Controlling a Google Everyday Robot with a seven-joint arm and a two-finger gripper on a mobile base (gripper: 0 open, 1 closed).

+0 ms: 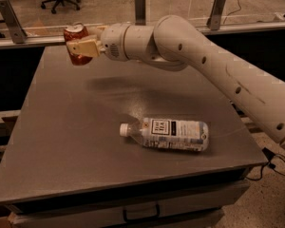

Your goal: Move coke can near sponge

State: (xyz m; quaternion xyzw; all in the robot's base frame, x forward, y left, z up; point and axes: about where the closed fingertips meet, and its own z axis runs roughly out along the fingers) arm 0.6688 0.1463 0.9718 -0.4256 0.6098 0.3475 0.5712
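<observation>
The coke can (75, 33) is a small red can with a silver top, held in the air above the table's far left corner. My gripper (81, 47) is shut on the can, its pale fingers (85, 47) wrapped across the can's front. The arm reaches in from the right across the back of the table. The sponge is out of view.
A clear plastic bottle (168, 134) with a white label lies on its side on the grey table (61, 141), right of centre, cap pointing left. A glass barrier with metal posts (140, 6) runs behind the table. A drawer handle (141, 213) sits under the front edge.
</observation>
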